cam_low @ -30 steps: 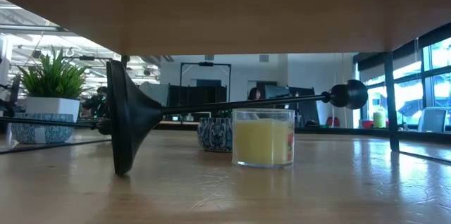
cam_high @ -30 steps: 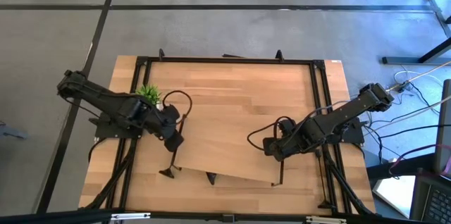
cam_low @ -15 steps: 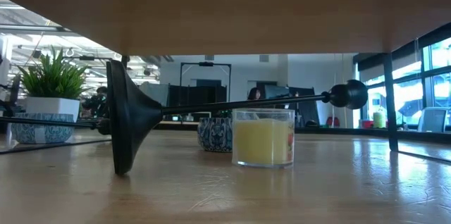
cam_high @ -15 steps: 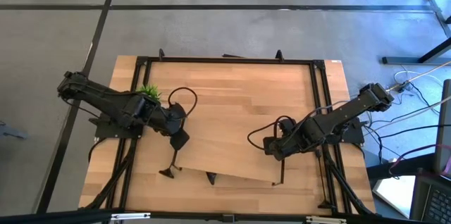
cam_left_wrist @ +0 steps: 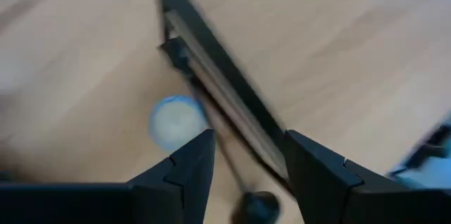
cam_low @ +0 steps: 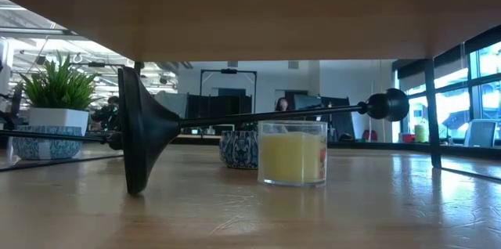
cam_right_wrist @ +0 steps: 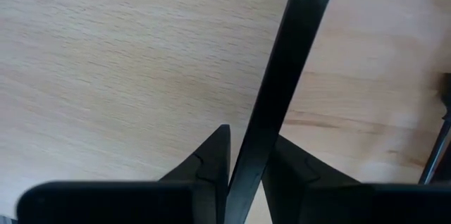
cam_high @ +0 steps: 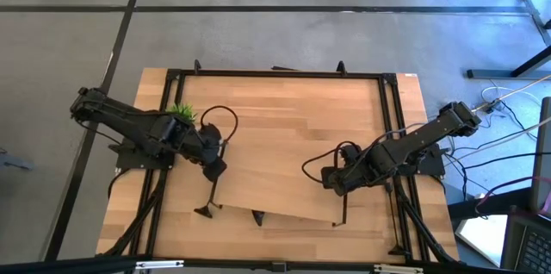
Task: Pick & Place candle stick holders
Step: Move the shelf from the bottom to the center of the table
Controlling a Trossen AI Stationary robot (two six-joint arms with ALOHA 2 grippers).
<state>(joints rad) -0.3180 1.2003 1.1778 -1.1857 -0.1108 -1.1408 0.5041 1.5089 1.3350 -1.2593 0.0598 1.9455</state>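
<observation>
We see our left hand (cam_high: 215, 164) left of centre in the high view with fingers parted, our right hand (cam_high: 331, 181) right of centre, fingers nearly together.

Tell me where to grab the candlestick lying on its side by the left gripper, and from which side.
Take the candlestick by its thin stem, near the cup, coming down from above with jaws across it. It lies on its side, and the flared base looks too wide. The open left gripper sits over that spot; the right gripper is shut on a black bar.
</observation>
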